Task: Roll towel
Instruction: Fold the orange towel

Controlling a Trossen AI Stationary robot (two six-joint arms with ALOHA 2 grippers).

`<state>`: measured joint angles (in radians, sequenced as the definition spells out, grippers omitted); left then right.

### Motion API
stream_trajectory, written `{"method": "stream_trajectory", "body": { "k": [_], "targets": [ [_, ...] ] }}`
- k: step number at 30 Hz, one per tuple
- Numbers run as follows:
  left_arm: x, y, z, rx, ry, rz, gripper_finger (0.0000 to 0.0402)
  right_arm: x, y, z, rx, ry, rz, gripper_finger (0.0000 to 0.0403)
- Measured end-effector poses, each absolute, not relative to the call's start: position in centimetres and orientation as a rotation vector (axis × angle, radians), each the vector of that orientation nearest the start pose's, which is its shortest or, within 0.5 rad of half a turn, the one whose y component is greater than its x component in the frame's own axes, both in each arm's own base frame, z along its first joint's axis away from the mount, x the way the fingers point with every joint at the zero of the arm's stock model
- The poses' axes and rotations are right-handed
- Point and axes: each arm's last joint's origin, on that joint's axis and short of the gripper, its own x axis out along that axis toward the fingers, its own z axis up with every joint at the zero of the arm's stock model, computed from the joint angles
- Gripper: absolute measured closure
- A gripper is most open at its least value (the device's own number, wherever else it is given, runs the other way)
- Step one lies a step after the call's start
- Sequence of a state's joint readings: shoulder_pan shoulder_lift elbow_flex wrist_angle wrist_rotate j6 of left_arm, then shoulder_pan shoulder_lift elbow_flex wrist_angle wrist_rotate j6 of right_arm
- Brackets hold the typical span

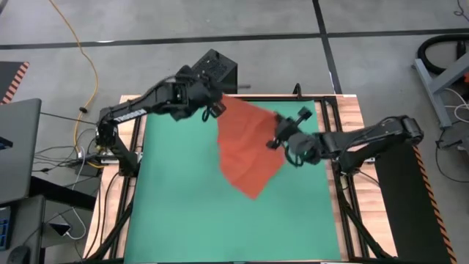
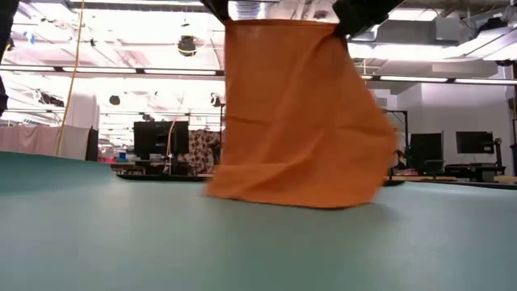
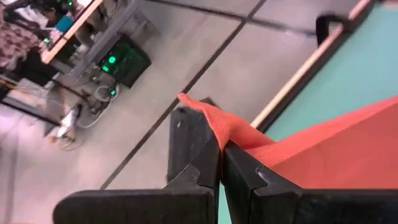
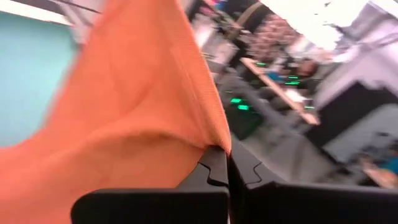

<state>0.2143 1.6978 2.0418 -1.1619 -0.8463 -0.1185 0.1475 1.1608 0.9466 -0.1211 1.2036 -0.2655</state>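
Note:
The orange-red towel (image 1: 248, 149) hangs in the air between my two grippers, its lower edge resting on the green mat (image 1: 176, 198). In the low view the towel (image 2: 299, 121) drapes down to the mat. My left gripper (image 1: 218, 107) is shut on one top corner near the mat's back edge; the left wrist view shows the corner (image 3: 208, 118) pinched between the fingers (image 3: 199, 155). My right gripper (image 1: 277, 136) is shut on the other top corner, seen in the right wrist view (image 4: 211, 134). No white tag shows.
The mat lies on a wooden table (image 1: 352, 110) with dark rails. A laptop (image 1: 18, 147) and cables sit off the table's left side. A yellow cable (image 1: 84, 59) runs on the floor behind.

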Motion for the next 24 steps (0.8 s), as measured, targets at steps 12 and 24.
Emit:
{"method": "stream_trajectory", "body": {
  "k": [12, 24],
  "targets": [
    [30.3, 14.2, 45.0, 0.186, 0.722, 1.061, 0.0401, 22.9, -7.0, 37.5, -0.705, 0.442, -1.319, 0.0400],
    [29.7, 13.6, 47.2, 0.317, 0.721, 1.047, 0.0401, 21.8, -8.0, 39.1, -0.790, 0.480, -1.439, 0.0400]
  ]
}}
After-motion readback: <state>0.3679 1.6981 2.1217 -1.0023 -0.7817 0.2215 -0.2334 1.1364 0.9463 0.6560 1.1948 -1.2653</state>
